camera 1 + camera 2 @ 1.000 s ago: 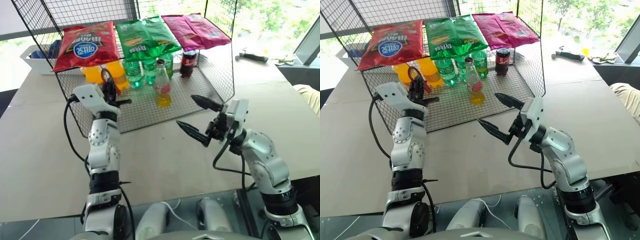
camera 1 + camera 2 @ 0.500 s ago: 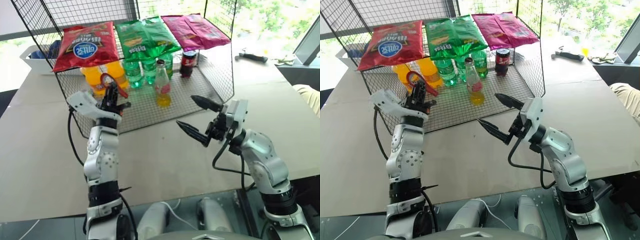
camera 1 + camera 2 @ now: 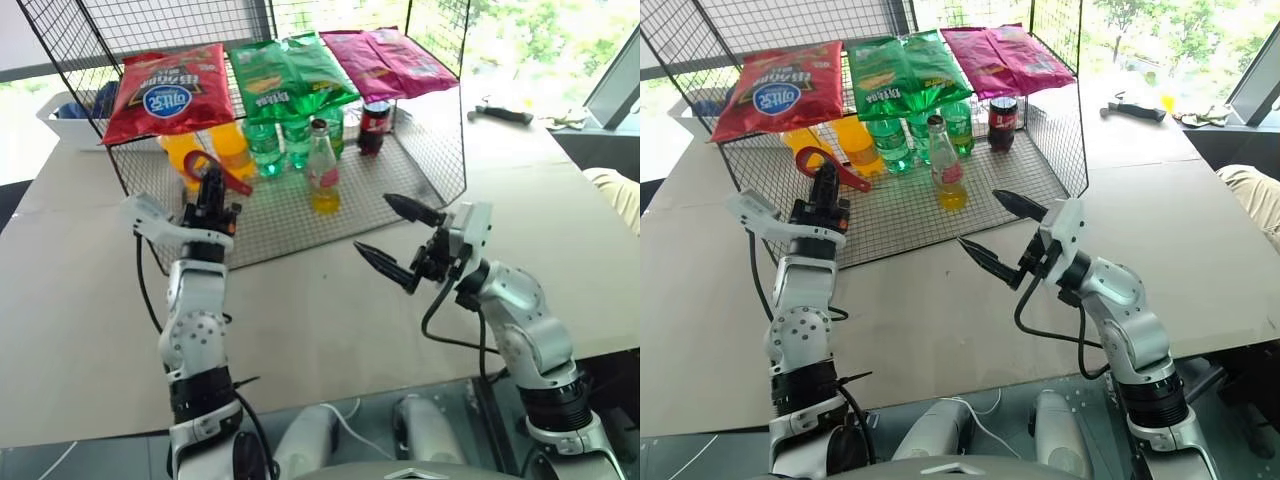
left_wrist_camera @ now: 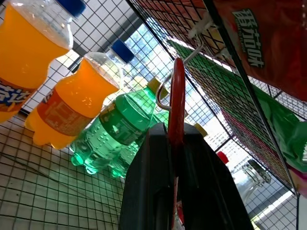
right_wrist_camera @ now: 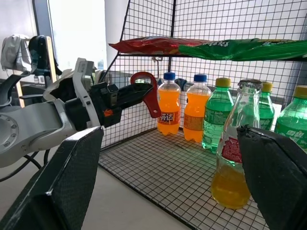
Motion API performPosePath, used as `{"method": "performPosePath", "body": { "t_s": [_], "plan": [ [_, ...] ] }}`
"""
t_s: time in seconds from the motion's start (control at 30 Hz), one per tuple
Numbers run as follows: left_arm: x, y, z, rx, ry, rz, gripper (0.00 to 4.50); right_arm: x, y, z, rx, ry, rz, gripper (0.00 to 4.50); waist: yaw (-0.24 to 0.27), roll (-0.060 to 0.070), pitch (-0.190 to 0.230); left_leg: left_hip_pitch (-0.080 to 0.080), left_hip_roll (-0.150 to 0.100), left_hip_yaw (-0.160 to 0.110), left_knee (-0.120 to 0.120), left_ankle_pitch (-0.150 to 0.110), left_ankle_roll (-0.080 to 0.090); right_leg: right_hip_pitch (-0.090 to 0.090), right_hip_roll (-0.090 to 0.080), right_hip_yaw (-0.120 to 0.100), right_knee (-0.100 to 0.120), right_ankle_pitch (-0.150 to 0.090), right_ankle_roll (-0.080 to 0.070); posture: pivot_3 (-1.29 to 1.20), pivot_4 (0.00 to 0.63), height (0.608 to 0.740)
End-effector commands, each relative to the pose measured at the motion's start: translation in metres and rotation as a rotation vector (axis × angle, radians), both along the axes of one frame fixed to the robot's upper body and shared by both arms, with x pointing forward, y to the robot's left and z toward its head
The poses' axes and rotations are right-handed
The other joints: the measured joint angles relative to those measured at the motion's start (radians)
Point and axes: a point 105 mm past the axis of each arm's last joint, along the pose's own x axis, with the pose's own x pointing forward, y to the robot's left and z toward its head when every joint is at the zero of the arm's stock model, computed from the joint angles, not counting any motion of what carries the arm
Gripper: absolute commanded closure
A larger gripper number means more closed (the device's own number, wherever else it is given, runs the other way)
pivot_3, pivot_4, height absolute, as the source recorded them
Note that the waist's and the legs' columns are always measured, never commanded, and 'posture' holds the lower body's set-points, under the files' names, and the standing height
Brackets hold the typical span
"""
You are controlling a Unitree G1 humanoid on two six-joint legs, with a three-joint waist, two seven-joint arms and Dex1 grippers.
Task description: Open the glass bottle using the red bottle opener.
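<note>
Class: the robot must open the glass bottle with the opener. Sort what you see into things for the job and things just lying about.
For the job:
glass bottle
red bottle opener, held by left gripper
right gripper, open

Lying about:
orange bottles
green bottles
snack bags
cola bottle

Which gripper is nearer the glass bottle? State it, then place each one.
Right, narrowly. The right gripper hangs open in front of the glass bottle, slightly to its right. The left gripper, shut on the red bottle opener, is off to the bottle's left.

Head stereo pair looks down over both arms; both wrist cameras face the wire rack (image 3: pixel 300 215) closely.
</note>
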Motion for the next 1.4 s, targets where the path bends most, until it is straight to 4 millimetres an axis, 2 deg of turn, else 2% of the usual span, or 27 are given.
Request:
{"method": "performPosePath", "body": {
  "t_s": [0.03,0.23,0.4,0.53,0.73,0.8,0.87,0.97,1.17,1.4],
  "plan": [
    [-0.006,-0.007,0.021,0.021,-0.086,-0.047,4.44,-0.004,-0.001,0.007,0.016,-0.041,0.000,0.00,0.000,0.000,0.000,0.000,0.000,0.000,0.000,0.000,0.000,0.000,0.000,0.000,0.000,0.000,0.000,0.00,0.150,0.740],
    [-0.008,-0.017,0.025,0.006,-0.104,-0.105,4.44,-0.001,-0.001,0.007,0.011,-0.043,-0.012,0.00,0.000,0.000,0.000,0.000,0.000,0.000,0.000,0.000,0.000,0.000,0.000,0.000,0.000,0.000,0.000,0.00,0.150,0.740],
    [-0.016,-0.033,0.024,-0.015,-0.112,-0.220,4.44,0.003,-0.002,0.002,0.019,0.016,-0.034,0.00,-0.001,0.000,0.000,0.000,0.000,0.000,0.000,0.000,0.000,0.000,0.000,0.000,0.000,0.000,0.000,0.00,0.150,0.740],
    [-0.030,-0.061,0.011,0.010,-0.098,-0.448,4.44,0.009,-0.002,-0.019,-0.074,0.241,-0.004,0.00,-0.002,0.000,0.000,0.000,0.000,0.001,0.000,0.000,0.000,0.000,0.000,0.001,0.000,0.000,0.000,0.00,0.150,0.740],
    [-0.045,-0.091,-0.004,0.049,-0.047,-0.722,4.44,0.009,-0.001,-0.028,-0.171,0.583,0.095,0.00,-0.004,0.000,0.000,0.001,0.001,0.001,0.000,0.000,0.000,0.000,0.001,0.001,0.000,0.000,0.000,0.00,0.150,0.740],
    [-0.048,-0.101,-0.013,0.069,-0.015,-0.814,4.44,-0.003,0.004,-0.032,-0.244,0.701,0.201,0.00,-0.004,0.000,0.000,0.001,0.001,0.001,0.000,0.000,0.000,0.000,0.001,0.001,0.000,0.000,0.000,0.00,0.150,0.740],
    [-0.052,-0.112,-0.019,0.087,0.004,-0.901,4.44,-0.015,0.009,-0.030,-0.277,0.778,0.305,0.00,-0.003,0.000,0.000,0.000,0.000,0.001,-0.001,0.000,0.001,0.000,0.001,0.001,0.000,0.000,-0.001,0.00,0.150,0.740],
    [-0.055,-0.120,-0.021,0.095,0.005,-0.961,4.44,-0.019,0.018,-0.023,-0.261,0.808,0.355,0.00,-0.004,0.000,0.000,0.000,0.000,0.001,-0.001,-0.001,0.001,0.000,0.001,0.001,-0.001,0.000,-0.001,0.00,0.150,0.740],
    [-0.056,-0.123,-0.021,0.081,-0.008,-0.985,4.44,-0.023,0.029,-0.006,-0.207,0.822,0.427,0.00,-0.002,0.000,0.000,0.000,0.001,0.001,-0.001,-0.001,0.001,0.000,0.000,0.001,0.000,0.000,0.000,0.00,0.150,0.740],
    [-0.061,-0.125,-0.025,0.063,-0.006,-1.003,4.44,-0.024,0.034,0.001,-0.185,0.824,0.455,0.00,-0.004,0.000,0.000,0.000,0.001,0.001,-0.001,-0.001,0.001,0.000,0.000,0.001,-0.001,0.000,0.000,0.00,0.150,0.740]
  ]
}}
